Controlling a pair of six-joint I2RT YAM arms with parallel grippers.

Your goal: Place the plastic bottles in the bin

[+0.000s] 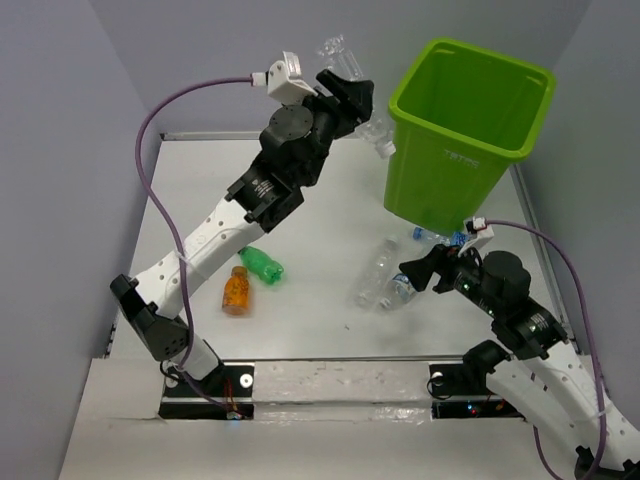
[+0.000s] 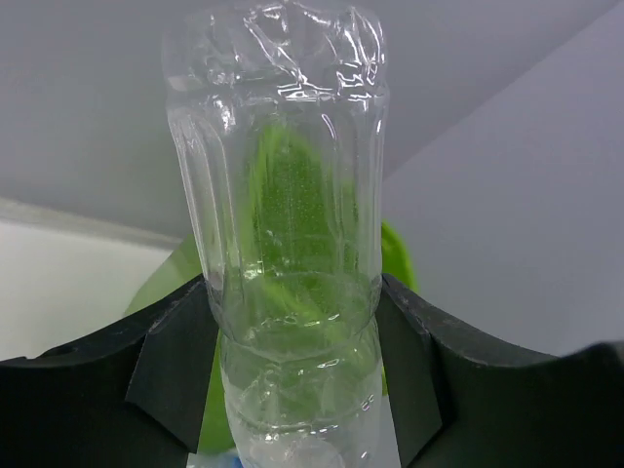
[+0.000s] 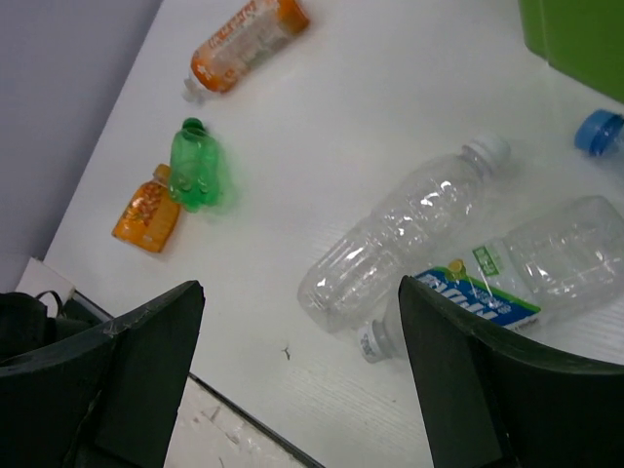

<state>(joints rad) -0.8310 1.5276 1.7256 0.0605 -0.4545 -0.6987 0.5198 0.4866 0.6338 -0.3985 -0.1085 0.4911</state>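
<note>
Item held: one clear crinkled bottle [image 1: 376, 133], off the table and clamped crosswise in the left gripper [image 1: 348, 96]. In the left wrist view both pads press its waist [image 2: 292, 292] and its base points toward the camera. It sits at 9 o'clock of the lime-green bin [image 1: 470, 150], just beside the bin's wall and outside the rim.

Bin: upright at 1 o'clock on the table [image 1: 320, 215].

Bottles on the table: a blue-capped bottle [image 1: 440, 238] at the bin's foot. A white-capped clear bottle [image 3: 405, 239] and a blue-labelled clear bottle [image 3: 507, 283] lie side by side at 5 o'clock. A green bottle [image 1: 262, 265] and an orange bottle [image 1: 236, 291] lie together at 7 o'clock. A second orange bottle [image 3: 249, 39] shows only in the right wrist view.

Right gripper [image 1: 418, 272]: jaws apart, holding nothing, poised above the two clear bottles.
</note>
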